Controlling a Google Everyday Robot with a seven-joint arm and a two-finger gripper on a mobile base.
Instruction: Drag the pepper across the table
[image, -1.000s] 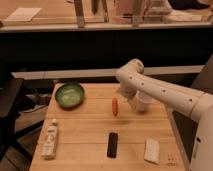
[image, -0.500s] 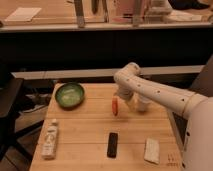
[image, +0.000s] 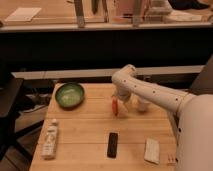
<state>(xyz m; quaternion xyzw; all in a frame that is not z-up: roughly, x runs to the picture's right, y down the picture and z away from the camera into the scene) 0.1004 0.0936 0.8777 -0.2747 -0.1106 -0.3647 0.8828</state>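
1. The pepper sits on the desk just right of the frame's centre, toward the desk's far edge.
2. The gripper is low over the desk, right at the pepper's upper right. It is open and not pinching the pepper.
3. The white arm runs from the gripper to the frame's right edge.
4. A green bowl sits left of the pepper, well apart.
5. A black remote lies below the pepper, near the bottom.
6. A white bottle lies lower left and a white packet lower right.
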